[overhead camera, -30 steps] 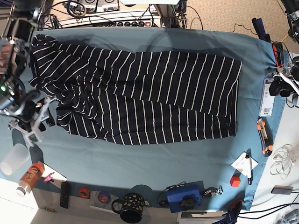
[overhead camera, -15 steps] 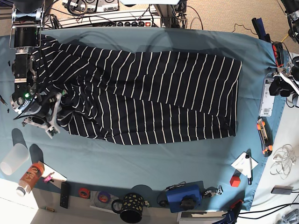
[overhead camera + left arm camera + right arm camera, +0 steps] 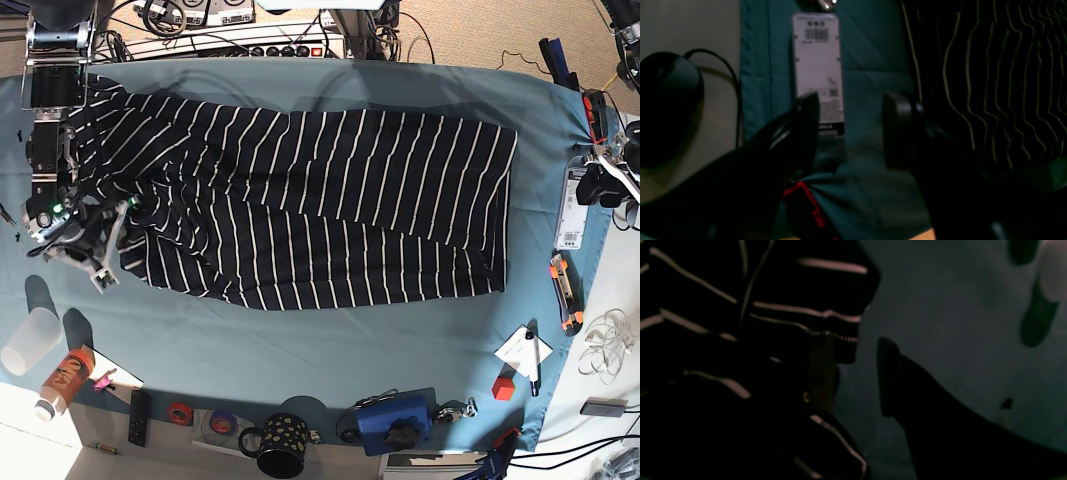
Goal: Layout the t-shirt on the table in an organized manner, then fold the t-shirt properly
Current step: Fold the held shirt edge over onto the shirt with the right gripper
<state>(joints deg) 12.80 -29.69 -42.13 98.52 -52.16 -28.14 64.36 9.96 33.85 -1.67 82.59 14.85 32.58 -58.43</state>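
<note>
Now the t-shirt (image 3: 300, 205) edge lies against the released right hand (image 3: 853, 373); left hand (image 3: 848, 130) released, well apart.

Item count, base view:
- T-shirt (image 3: 310, 205): qty 1, ctr of table (image 3: 300, 340).
- Gripper: qty 2. Left gripper (image 3: 612, 172) at 3 o'clock edge; right gripper (image 3: 100, 255) at 9 o'clock.
- Dotted mug (image 3: 280, 445): qty 1, 6 o'clock.
- Tape rolls (image 3: 180, 412): qty 2, approx. 7 o'clock.
- Clear cup (image 3: 28, 342): qty 1, 8 o'clock.
- Orange bottle (image 3: 62, 382): qty 1, beside cup.
- Blue device (image 3: 395, 422): qty 1, 5 o'clock.
- Red cube (image 3: 504, 387): qty 1, 4 o'clock.
- Barcode label card (image 3: 571, 208): qty 1, 3 o'clock.
</note>
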